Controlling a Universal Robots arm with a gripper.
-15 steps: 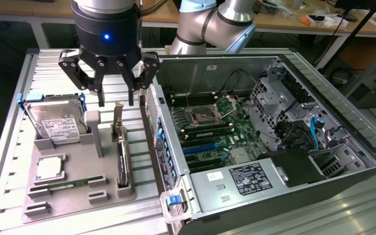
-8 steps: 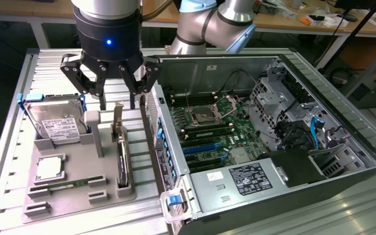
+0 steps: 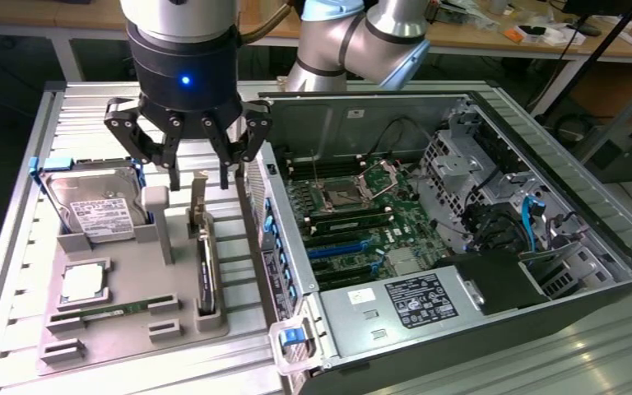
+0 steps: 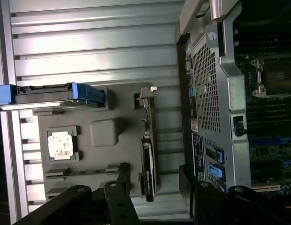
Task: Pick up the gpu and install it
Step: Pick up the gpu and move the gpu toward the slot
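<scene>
**A:** What sits on the grey tray (image 3: 129, 350), starting from the exterior view's left?

**B:** A hard drive (image 3: 96, 207) at the far left corner. A CPU (image 3: 83, 282) and a RAM stick (image 3: 108, 313) lie toward the near edge.

**A:** And the gpu (image 3: 205, 271)?

**B:** It stands on edge in a slot along the tray's right edge, with its metal bracket upright at the far end. The gripper (image 3: 197, 171) hovers just above that bracket, fingers spread wide and gripping nothing.

**A:** Past the tray?

**B:** The open computer case (image 3: 360, 115), just beside the right edge.
</scene>
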